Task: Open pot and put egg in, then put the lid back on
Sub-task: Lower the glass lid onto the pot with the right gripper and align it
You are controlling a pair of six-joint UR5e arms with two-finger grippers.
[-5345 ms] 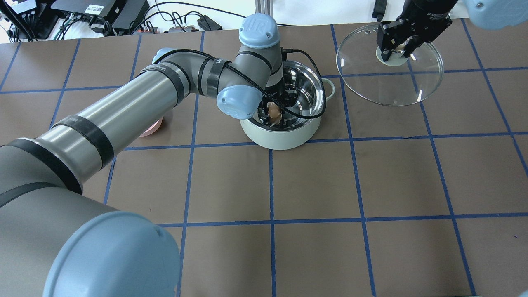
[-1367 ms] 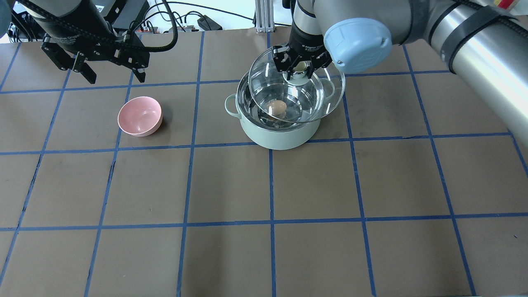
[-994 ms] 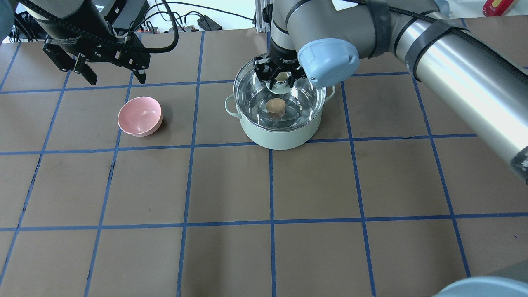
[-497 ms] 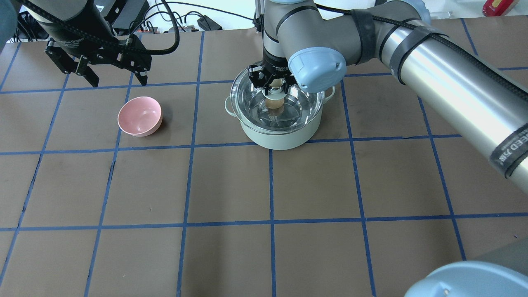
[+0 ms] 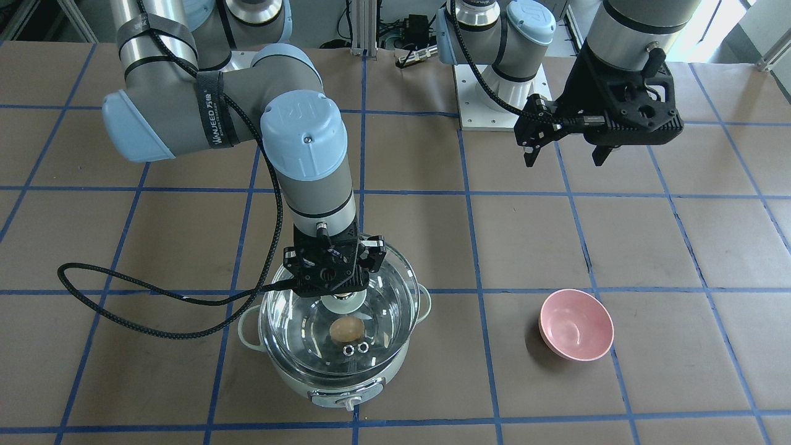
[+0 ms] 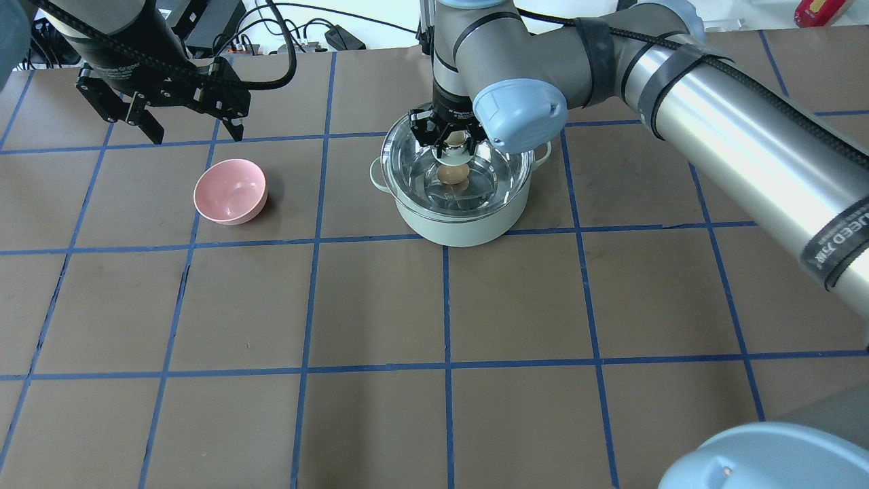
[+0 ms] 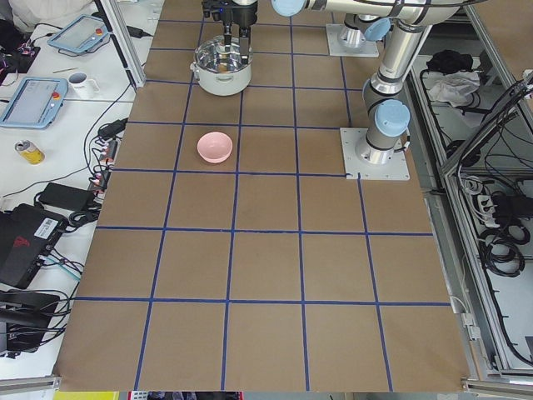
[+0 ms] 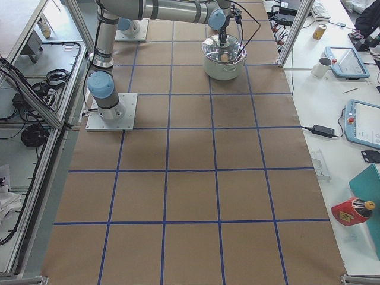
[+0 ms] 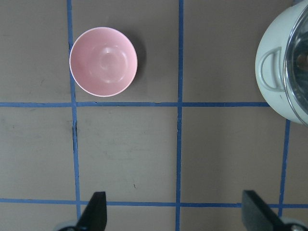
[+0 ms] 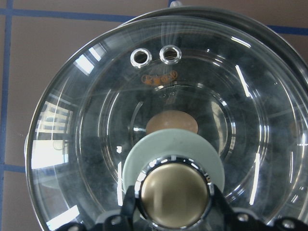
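Note:
The mint-green pot [image 6: 461, 227] stands at the table's middle back, but at the front, left of centre, in the front view [image 5: 337, 384]. The tan egg [image 6: 453, 174] lies on its steel bottom and shows through the glass [image 5: 346, 329] [image 10: 171, 122]. The clear glass lid [image 6: 414, 156] [image 5: 290, 334] covers the pot's mouth, shifted slightly off centre. I cannot tell whether it rests on the rim. My right gripper [image 6: 456, 139] [image 5: 342, 301] is shut on the lid's beige knob [image 10: 173, 192]. My left gripper [image 6: 193, 132] [image 5: 565, 157] [image 9: 175, 214] hangs open and empty above the table, behind the pink bowl.
A pink bowl [image 6: 229, 190] [image 5: 576, 324] [image 9: 103, 61] sits empty left of the pot in the overhead view. The right arm's black cable [image 5: 154, 296] loops over the table beside the pot. Cables and electronics [image 6: 170, 20] line the back edge.
My left gripper has left the egg in the pot and pulled back to the far left. My right gripper has carried the lid from the back right over the pot and lowered it.

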